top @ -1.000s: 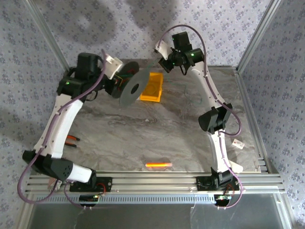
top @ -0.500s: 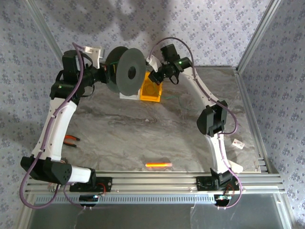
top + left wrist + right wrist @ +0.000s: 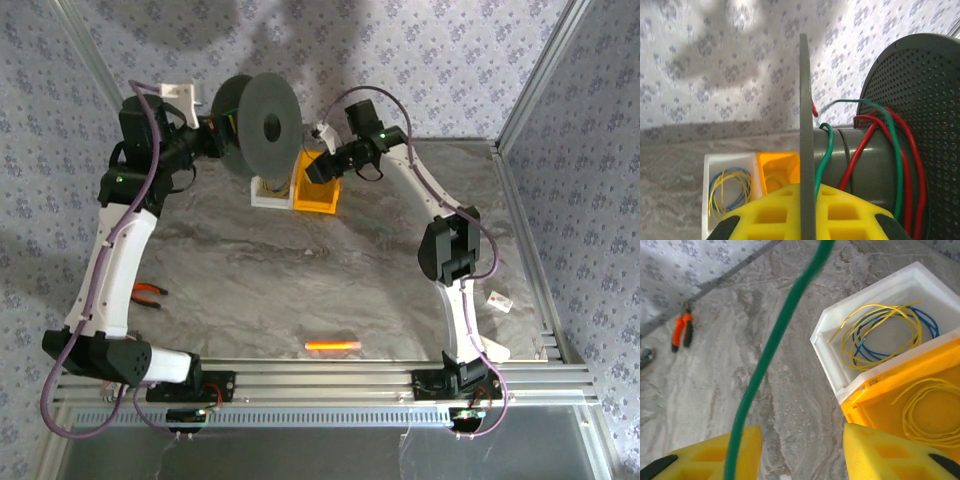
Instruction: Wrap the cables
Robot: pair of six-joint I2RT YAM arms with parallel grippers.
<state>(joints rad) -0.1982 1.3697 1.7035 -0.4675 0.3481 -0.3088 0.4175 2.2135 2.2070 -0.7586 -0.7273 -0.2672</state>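
**Green cable** (image 3: 771, 347): one thin strand crossing the right wrist view from top centre to lower left. In the left wrist view it loops over the hub of the spool (image 3: 826, 155), beside red wire (image 3: 858, 159).

**Spool** (image 3: 262, 125): dark grey with two round flanges, held off the table (image 3: 300, 270) at upper centre of the overhead view, above the bins.

**Left claw** (image 3: 807, 202): yellow fingers pressed to either side of the near flange, which is seen edge-on. Clamped on the spool.

**Right claw** (image 3: 802, 442): yellow fingers spread wide. The green cable runs through the gap along the lower-left finger (image 3: 715, 455), ungripped.

**White bin** (image 3: 870, 290): holds yellow and blue wire loops and touches the yellow bin.

**Yellow bin** (image 3: 880, 410): holds yellow wire loops.

**Pliers** (image 3: 681, 332): orange handles, lying on the table at the left edge of the right wrist view.
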